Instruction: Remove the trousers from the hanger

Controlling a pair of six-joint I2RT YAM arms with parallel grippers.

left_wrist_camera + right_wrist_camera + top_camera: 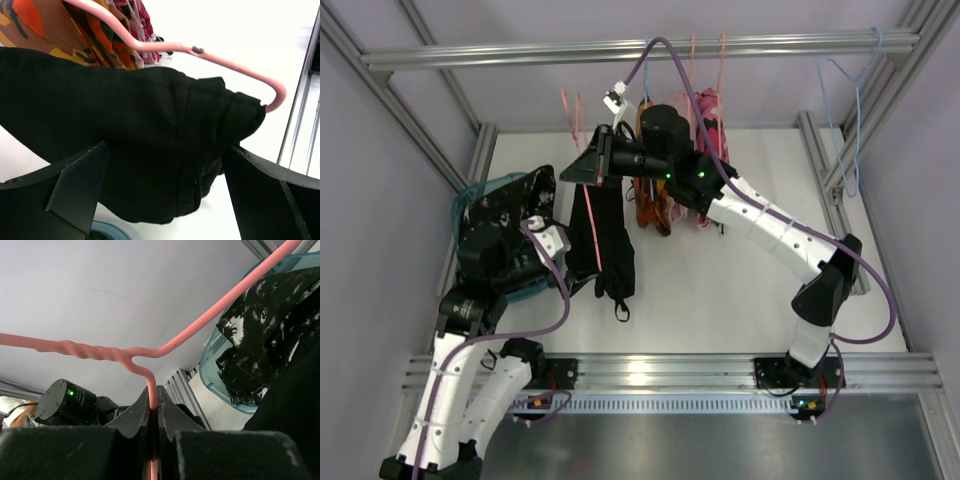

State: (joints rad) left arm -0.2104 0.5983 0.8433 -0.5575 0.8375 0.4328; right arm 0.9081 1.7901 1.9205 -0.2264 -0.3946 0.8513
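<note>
At the far left of the counter [740,300] stood a teal bin [463,205], and the speckled trousers [505,205] lay heaped in it, spilling over its rim. The left tool [167,150] was just beside that bin with its jaws spread wide, one finger on each side of the plain black trousers [125,115]. Whether either finger touched the cloth could not be told. Those trousers hung on the pink hanger [225,62], the cloth bunched under its bar as far as the curled end. Seen from above, they draped down in a long dark strip toward the counter, with a strap loop dangling at the lower end. At their upper end, the right tool [153,399] was clamped tight on the hanger's stem, just below the twisted fork, holding it up over the counter. Further right, an orange patterned garment [655,205] and a pink garment [708,115] hung from the rail [520,50], and thin blue hangers [845,95] hung at the rail's far right end
</note>
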